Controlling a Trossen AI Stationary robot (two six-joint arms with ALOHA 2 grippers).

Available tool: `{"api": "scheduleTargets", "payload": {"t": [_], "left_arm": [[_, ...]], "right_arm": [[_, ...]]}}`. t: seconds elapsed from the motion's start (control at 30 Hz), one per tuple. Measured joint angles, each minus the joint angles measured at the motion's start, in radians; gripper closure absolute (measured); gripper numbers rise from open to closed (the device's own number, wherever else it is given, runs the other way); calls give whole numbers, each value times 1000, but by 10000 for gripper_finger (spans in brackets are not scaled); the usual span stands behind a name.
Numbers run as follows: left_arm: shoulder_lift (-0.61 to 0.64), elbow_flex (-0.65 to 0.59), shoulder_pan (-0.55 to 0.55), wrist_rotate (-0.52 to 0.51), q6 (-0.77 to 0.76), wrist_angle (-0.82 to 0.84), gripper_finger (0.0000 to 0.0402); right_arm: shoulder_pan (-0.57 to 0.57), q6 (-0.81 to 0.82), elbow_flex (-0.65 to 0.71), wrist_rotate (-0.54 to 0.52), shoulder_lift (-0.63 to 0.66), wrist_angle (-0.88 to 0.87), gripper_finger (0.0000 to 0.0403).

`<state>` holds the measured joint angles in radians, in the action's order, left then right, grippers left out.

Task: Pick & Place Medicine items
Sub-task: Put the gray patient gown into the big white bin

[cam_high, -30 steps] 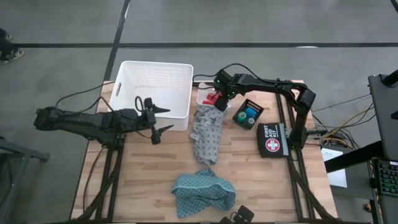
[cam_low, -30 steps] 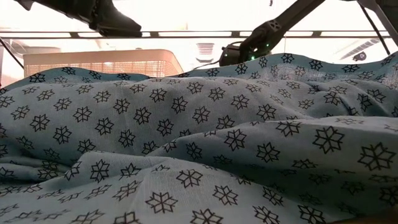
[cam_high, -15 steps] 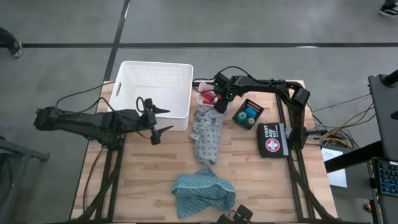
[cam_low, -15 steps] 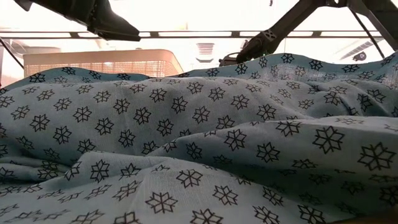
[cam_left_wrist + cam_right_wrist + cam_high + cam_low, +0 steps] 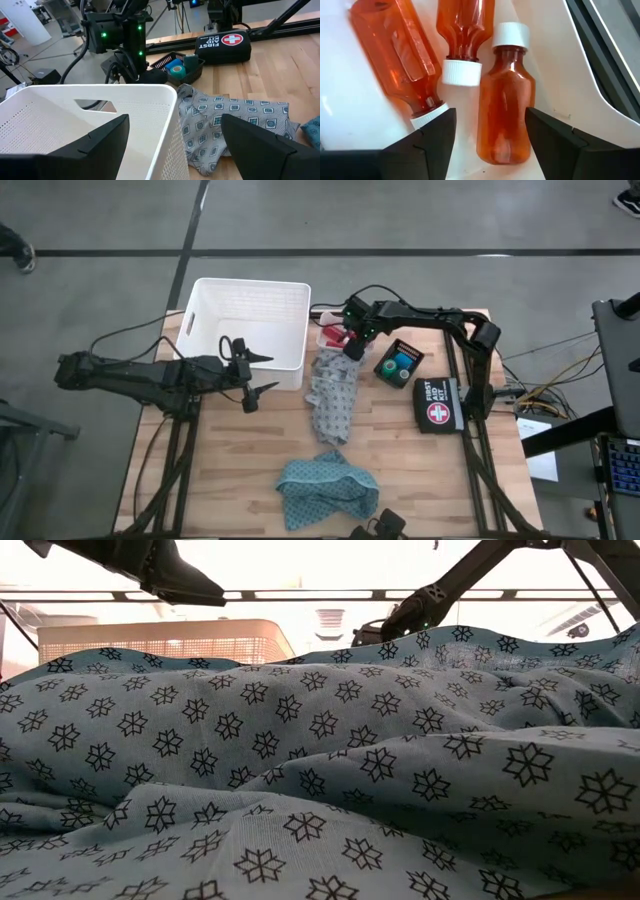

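Right tool (image 5: pixel 490 135) open over red bottles (image 5: pixel 504 100)

Bright backlight — blown-out low view

Three bottles (image 5: pixel 502 105) by the right gripper's (image 5: pixel 490 137) matt black fingers: glossy translucent amber-red plastic, matt white caps, in a smooth white tray (image 5: pixel 545 65). Beside the left gripper (image 5: pixel 258 372): perforated white plastic basket (image 5: pixel 250 310). Wood-plank table (image 5: pixel 400 470); printed woven cloth (image 5: pixel 320 770).
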<state>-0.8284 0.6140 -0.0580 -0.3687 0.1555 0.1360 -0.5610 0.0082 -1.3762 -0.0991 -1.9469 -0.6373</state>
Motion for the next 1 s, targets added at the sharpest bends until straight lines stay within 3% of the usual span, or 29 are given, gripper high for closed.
{"api": "scheduleTargets", "payload": {"t": [0.23, 0.5, 0.7, 0.8, 1.0], "left_arm": [[0, 0, 0, 0, 0, 0, 83], [0, 0, 0, 0, 0, 0, 83], [0, 0, 0, 0, 0, 0, 84], [0, 0, 0, 0, 0, 0, 85], [0, 0, 0, 0, 0, 0, 85]], "right_arm": [[0, -8, -5, 24, 17, 4, 172], [6, -15, -5, 108, 164, 14, 167], [28, -63, 17, 303, 294, 44, 166], [56, -66, 74, 358, 367, 122, 160], [133, -32, 303, 354, 525, 440, 144]]}}
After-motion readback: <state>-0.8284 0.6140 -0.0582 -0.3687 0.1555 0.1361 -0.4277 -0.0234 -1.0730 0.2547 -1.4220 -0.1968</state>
